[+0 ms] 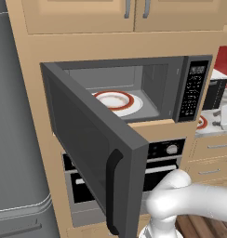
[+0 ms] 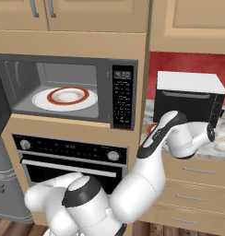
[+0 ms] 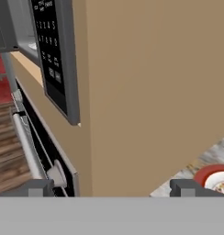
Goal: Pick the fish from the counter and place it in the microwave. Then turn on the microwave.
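- Beside the open microwave (image 1: pixel 134 88), the gripper (image 3: pixel 111 187) spreads wide and empty, facing the cabinet side panel (image 3: pixel 155 92).
- Fish not discernible; a red-rimmed plate (image 3: pixel 217 180) sits on the counter (image 3: pixel 196 172).
- Risk: swinging in, the arm could clip the panel.

Microwave open, counter off to its right, fish too small to make out.

The dark grey built-in microwave (image 1: pixel 134 88) stood with its door (image 1: pixel 94 148) swung wide toward the left, black vertical handle facing out, and its black button panel (image 2: pixel 122 97) on the right side. A red-rimmed white plate (image 2: pixel 66 97) lay flat on its floor. The pale marbled counter (image 3: pixel 203 160) ran to the right of the cabinet column, over light wooden drawers (image 2: pixel 192 177), carrying a second red-rimmed plate (image 3: pixel 215 179) with something small and unclear on it.
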### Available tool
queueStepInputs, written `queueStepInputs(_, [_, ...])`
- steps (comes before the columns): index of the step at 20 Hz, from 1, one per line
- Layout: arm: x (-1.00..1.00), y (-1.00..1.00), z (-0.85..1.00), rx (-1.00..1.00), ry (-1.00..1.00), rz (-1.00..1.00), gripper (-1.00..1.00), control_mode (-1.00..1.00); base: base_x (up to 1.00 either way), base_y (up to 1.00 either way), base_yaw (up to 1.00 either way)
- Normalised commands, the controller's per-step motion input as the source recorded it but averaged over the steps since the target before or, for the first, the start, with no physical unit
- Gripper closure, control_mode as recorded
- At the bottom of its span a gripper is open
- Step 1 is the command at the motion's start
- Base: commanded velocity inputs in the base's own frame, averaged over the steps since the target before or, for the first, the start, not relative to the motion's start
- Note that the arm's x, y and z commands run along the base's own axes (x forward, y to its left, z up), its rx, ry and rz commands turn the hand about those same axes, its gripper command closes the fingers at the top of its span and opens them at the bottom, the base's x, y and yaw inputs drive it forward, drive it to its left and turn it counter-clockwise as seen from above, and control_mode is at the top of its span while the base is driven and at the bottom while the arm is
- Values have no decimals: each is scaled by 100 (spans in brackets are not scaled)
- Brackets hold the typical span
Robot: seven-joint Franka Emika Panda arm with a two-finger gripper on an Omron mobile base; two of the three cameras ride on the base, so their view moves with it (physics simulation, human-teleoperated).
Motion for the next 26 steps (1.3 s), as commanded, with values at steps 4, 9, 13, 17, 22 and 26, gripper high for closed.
queueStepInputs(4, [13,-7,-8,0,0,-1,-100,-100,0,0,0])
queueStepInputs(9, [13,-5,-10,0,0,-2,-100,-100,0,0,0])
queueStepInputs(13, [14,-5,-11,1,0,-3,-100,-100,0,0,0])
queueStepInputs(17, [15,-3,-10,1,0,-3,-100,-100,0,0,0])
queueStepInputs(22, [16,-2,-10,0,0,-3,-100,-100,0,0,0])
queueStepInputs(26, [15,-7,-9,0,0,-2,-100,-100,0,0,0])
